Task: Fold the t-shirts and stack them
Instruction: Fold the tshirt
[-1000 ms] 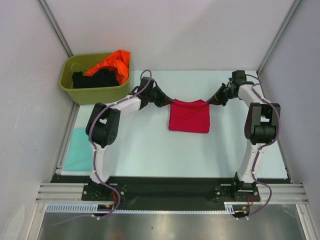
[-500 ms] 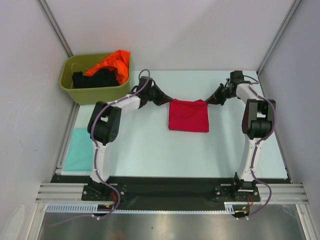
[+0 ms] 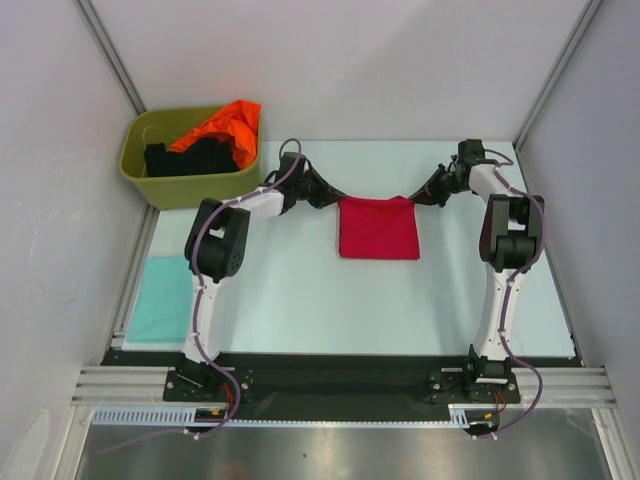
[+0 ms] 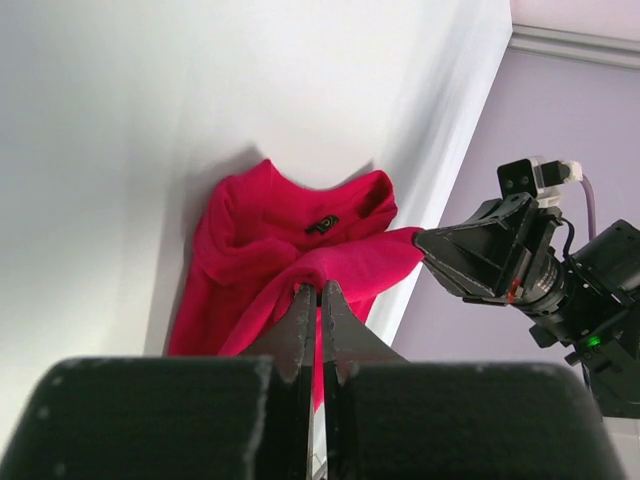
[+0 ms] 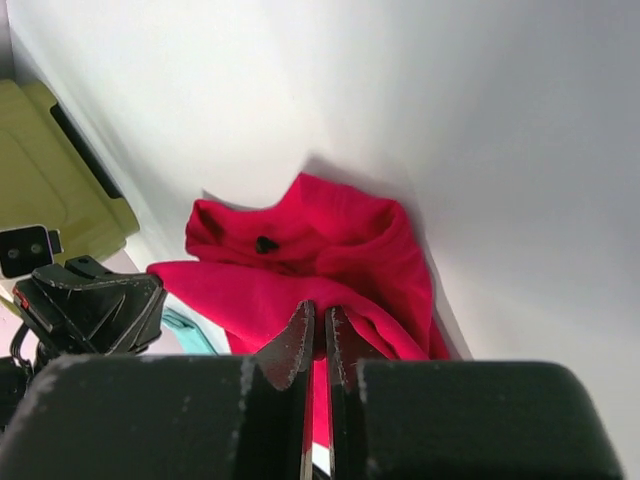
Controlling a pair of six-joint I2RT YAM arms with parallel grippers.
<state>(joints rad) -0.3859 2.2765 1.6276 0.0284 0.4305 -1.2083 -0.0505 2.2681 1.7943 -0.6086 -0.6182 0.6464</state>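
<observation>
The left claw [image 4: 320, 291] is clenched on one far corner of the crimson t-shirt [image 3: 378, 228] and the right claw [image 5: 318, 309] on the other. That edge is stretched between them, and the rest lies mid-worktop [image 3: 300, 290]. I'd say the task is under halfway. One teal t-shirt [image 3: 160, 298] lies folded at the near left, the red one is mid-fold, and the orange t-shirt [image 3: 225, 125] and black t-shirt [image 3: 195, 155] wait in the olive tub [image 3: 190, 186]. The tub sits just beside the left arm, and the teal shirt lies beside that arm too.
</observation>
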